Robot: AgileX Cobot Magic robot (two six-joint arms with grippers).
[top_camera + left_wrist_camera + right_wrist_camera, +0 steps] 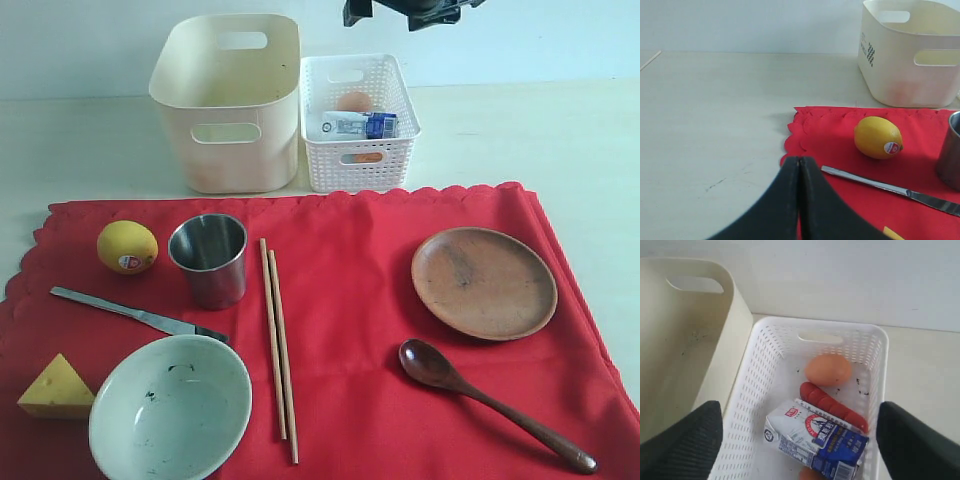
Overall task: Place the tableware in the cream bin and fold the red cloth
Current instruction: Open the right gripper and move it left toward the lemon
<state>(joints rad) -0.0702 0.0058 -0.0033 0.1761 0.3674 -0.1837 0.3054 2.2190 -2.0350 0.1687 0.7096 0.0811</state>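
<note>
Red cloth (350, 300) lies flat and unfolded on the near worktop (560, 130). Cream bin (230, 170) stands upright just past the cloth's far edge, with the white lattice basket (395, 165) right beside it.

All tableware is on the cloth, outside the bin:
- round brown plate (484, 282): right side
- pale speckled bowl (170, 405): near left
- dark wooden spoon (430, 366): in front of the plate
- chopstick pair (273, 340): mid-cloth
- metal knife (125, 312): between bowl and lemon (127, 246)
- steel cup (209, 258): upright beside the lemon

Cheese wedge (55, 390) sits left of the bowl.

Right fingers (920, 445) are spread wide and empty, above the basket over milk carton (815, 437), sausage (832, 407) and egg (828, 370). Bin alongside, tableware well apart.

Left fingers (775, 205) are pressed together, gripping nothing, well above the cloth's left corner. Knife and lemon are near.
</note>
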